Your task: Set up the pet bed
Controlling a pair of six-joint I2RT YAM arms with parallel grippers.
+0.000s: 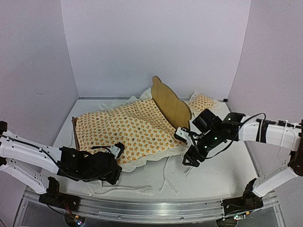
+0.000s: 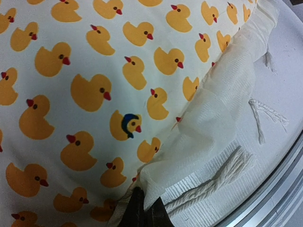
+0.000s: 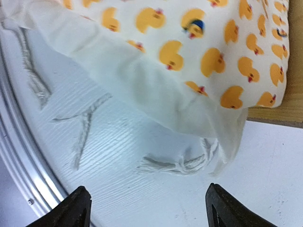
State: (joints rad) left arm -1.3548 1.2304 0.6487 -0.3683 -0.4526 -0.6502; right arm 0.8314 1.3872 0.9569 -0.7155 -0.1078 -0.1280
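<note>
Pet bed [image 1: 171, 103]: light plywood frame, mid-table, scalloped headboard at its 2 o'clock end.
Bedding [image 1: 128, 127]: yellow duck-print, white-ruffled cover draped over the frame.
Left gripper [image 2: 142, 210]: closed, pinching the ruffle, 7 o'clock.
Right gripper [image 3: 149, 210]: jaws wide, empty, 4 o'clock.

White bedding [image 1: 128, 130], yellow ducks with red beaks, some ducks [image 2: 127, 125] blue-capped; ruffle [image 2: 218, 109] white; pet bed [image 1: 171, 105] tan plywood

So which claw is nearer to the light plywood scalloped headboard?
Right. The right claw hangs open close in front of the near end of the headboard; the left claw is shut on the near edge of the yellow duck-print bedding, farther left.
</note>
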